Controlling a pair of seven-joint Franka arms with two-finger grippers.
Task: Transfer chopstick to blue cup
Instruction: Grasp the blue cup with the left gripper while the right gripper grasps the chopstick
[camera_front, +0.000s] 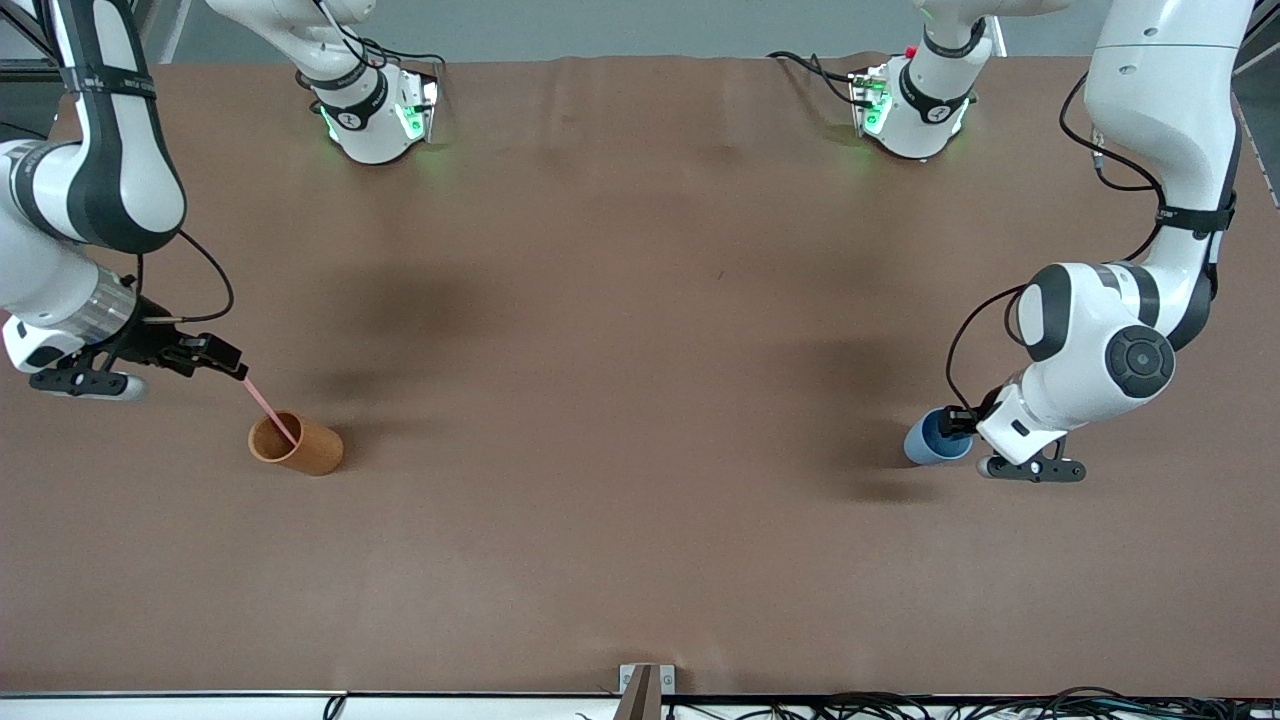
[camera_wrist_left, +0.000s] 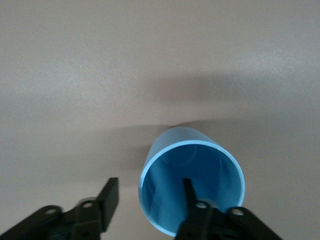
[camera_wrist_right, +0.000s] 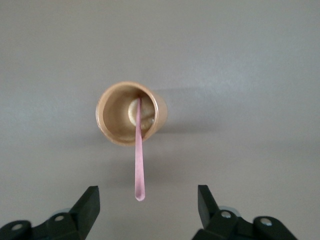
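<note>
Thin pale-pink chopstick (camera_front: 272, 407) standing tilted in an upright orange-brown cup (camera_front: 297, 444), lower end on its bottom, upper half leaning out over the rim, small blue cup (camera_front: 935, 439) with lighter rim upright, toward the left arm's end of the table

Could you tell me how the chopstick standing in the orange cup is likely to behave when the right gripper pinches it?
The chopstick looks thin, straight and probably stiff and light. It only leans on the orange cup's rim, so an off-centre pinch by the open right gripper could swing it or tip the cup.
</note>
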